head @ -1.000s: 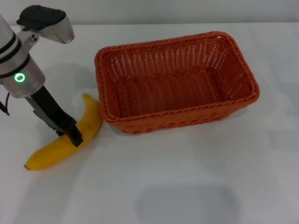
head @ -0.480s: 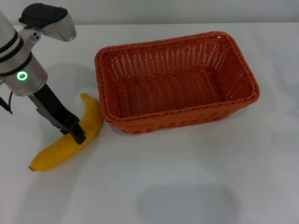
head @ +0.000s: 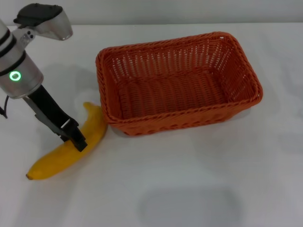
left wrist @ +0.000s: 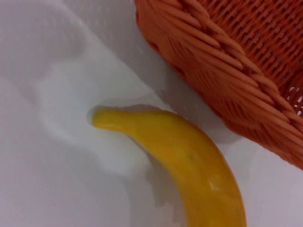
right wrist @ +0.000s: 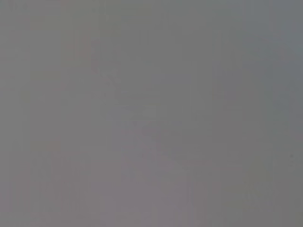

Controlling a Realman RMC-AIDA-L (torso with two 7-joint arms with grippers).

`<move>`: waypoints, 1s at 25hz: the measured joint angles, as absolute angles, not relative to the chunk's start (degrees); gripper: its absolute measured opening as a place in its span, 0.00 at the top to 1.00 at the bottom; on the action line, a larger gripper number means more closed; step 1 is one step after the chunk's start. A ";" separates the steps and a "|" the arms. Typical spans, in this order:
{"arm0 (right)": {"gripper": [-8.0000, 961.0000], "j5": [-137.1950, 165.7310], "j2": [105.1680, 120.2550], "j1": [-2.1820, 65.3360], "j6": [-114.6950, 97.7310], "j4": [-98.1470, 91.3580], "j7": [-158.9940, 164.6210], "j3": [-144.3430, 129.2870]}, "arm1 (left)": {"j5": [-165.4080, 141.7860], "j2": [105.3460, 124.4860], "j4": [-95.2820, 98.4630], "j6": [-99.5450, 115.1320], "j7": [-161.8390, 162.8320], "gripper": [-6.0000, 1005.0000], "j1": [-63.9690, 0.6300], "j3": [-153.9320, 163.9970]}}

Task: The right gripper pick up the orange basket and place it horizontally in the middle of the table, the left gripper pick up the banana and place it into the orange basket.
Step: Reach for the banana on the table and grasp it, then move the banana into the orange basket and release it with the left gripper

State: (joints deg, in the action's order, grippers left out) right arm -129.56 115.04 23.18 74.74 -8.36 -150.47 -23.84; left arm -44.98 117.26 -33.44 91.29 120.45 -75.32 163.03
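The yellow banana (head: 57,158) lies slanted at the left of the white table (head: 199,189), its upper end close to the orange basket's near left corner. My left gripper (head: 75,139) reaches down from the left, and its black fingers are shut on the banana's middle. The orange basket (head: 180,118) rests lengthwise across the middle of the table with nothing in it. In the left wrist view the banana (left wrist: 189,156) curves beside the basket's braided rim (left wrist: 227,61), with a shadow under its end. The right gripper is out of view; its wrist view shows only plain grey.
The left arm's silver wrist with a green ring light (head: 16,75) stands over the table's left side. White tabletop stretches in front of the basket and to its right.
The left gripper and the banana moved together, first slightly right, then toward the table's near edge. The basket has not moved.
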 joint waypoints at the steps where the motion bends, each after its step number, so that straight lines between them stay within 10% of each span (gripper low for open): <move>1: 0.11 -129.56 115.04 23.16 74.73 -8.40 -150.47 -23.78 | -44.88 117.24 -33.96 92.09 120.15 0.54 -75.33 163.03; 25: 0.11 -129.55 114.95 23.49 74.70 -8.97 -150.47 -22.78 | -37.78 112.14 -52.09 103.67 113.91 0.55 -72.82 163.12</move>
State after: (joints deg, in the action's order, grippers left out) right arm -129.55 114.95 23.49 74.70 -8.97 -150.47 -22.78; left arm -37.78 112.14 -52.09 103.67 113.91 -72.83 163.12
